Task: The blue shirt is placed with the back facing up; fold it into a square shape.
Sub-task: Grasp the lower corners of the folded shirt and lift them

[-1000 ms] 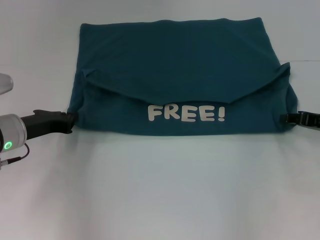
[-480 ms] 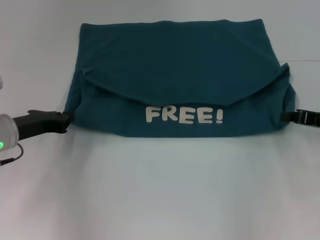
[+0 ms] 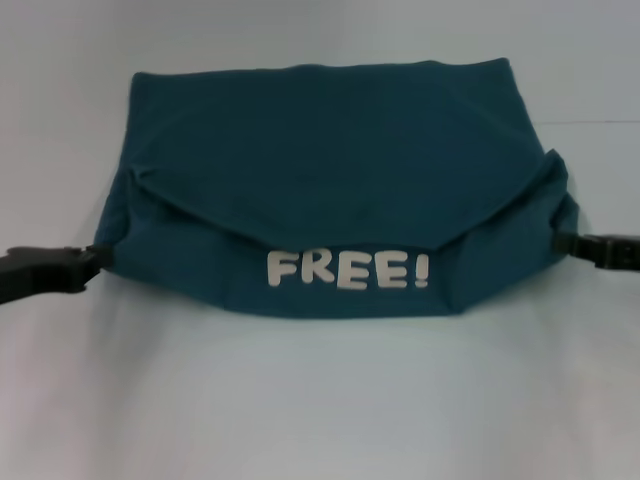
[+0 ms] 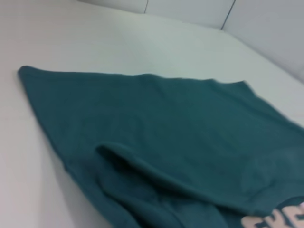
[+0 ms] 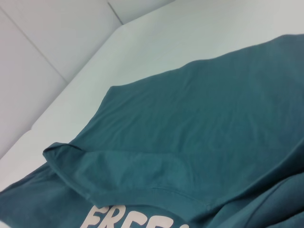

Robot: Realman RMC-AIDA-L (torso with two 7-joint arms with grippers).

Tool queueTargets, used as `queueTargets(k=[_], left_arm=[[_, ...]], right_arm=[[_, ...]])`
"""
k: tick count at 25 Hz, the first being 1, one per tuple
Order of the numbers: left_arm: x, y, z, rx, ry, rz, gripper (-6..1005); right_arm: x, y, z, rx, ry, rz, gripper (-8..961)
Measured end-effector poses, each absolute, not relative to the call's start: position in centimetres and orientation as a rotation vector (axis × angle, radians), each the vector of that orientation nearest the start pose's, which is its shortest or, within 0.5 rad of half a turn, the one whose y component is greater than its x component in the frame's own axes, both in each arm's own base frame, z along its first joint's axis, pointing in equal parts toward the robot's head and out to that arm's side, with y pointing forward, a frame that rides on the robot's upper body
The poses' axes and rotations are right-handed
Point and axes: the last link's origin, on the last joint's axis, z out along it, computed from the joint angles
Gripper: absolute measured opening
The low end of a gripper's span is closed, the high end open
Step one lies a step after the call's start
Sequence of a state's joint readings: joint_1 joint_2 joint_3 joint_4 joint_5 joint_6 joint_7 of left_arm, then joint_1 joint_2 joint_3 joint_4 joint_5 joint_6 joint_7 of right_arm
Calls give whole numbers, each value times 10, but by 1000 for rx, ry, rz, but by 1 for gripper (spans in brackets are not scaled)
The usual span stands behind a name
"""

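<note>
Head view: the table (image 3: pixel 320 400) is a plain, pale, matte surface that fills the picture; no wall or other furniture shows here. The blue shirt (image 3: pixel 330 150) lies across the middle of the table, its far edge straight and flat, its near part folded over so that a curved flap edge runs from side to side. Below that flap the cream "FREE!" lettering (image 3: pixel 348 270) faces up, near the shirt's near edge. The near corners are drawn outward and raised, so the near edge bows toward the camera. The left gripper (image 3: pixel 88 266) is at the shirt's left near corner, its dark fingers narrow and pinched on the fabric edge. The right gripper (image 3: pixel 560 242) is at the right near corner, its fingers likewise narrow and pinched on the fabric. Left wrist view: the table (image 4: pixel 118 42) ends at pale wall panels (image 4: pixel 190 9) with dark seams; the blue shirt (image 4: pixel 156 123) lies spread flat, with a rolled fold and part of the lettering at the picture's edge. Right wrist view: the table (image 5: pixel 199 33) meets the same pale panels (image 5: pixel 47 38); the blue shirt (image 5: pixel 209 114) shows its smooth plain side, a folded flap and the lettering's upper part.
</note>
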State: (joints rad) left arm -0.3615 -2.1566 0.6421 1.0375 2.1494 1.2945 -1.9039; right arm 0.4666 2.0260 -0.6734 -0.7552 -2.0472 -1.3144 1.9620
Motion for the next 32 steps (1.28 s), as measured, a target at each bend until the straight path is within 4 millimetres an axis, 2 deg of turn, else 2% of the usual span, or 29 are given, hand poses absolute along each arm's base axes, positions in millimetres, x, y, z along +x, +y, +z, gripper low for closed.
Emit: queueTargets(k=[6, 7, 10, 15, 26, 32], left_arm=[[-319, 301, 64, -2242, -1230, -559, 0], [-321, 290, 66, -2247, -1258, -577, 0], [-323, 282, 68, -2252, -1275, -591, -1], [-330, 251, 76, -2277, -1344, -659, 0], [-339, 221, 76, -2325, -1423, -623, -1], [-340, 210, 73, -2390, -1441, -586, -1]], right_arm=[[317, 328, 50, -2334, 1291, 596, 2], [317, 325, 52, -2347, 1282, 598, 2], [319, 310, 56, -2395, 1253, 623, 3], [326, 282, 62, -2455, 1224, 672, 4], [344, 234, 61, -2513, 1240, 678, 6], [351, 216, 67, -2507, 1241, 695, 7]])
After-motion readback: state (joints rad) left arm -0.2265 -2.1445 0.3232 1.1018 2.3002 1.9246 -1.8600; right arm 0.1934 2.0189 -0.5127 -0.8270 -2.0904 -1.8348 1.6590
